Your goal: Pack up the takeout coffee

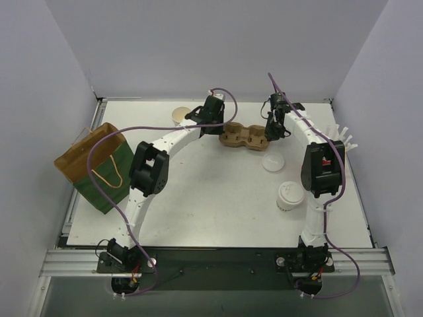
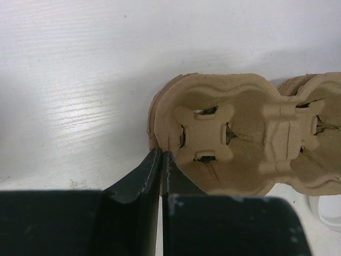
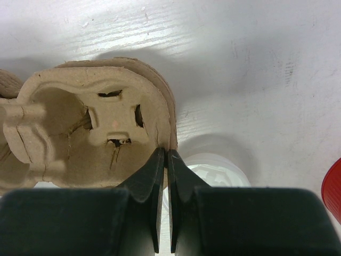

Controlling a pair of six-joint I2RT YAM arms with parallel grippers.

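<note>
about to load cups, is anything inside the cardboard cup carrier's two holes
Both pockets of the cup carrier look empty: only bare cardboard bottoms with slits show. What lies under the carrier is covered.

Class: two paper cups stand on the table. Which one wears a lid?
The near cup on the right side; the far cup on the left stands open, lidless.

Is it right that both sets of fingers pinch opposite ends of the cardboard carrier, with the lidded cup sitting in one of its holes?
No: the top view shows the lidded cup standing by the right arm, apart from the cardboard carrier. The left fingers and right fingers do pinch its ends.
</note>
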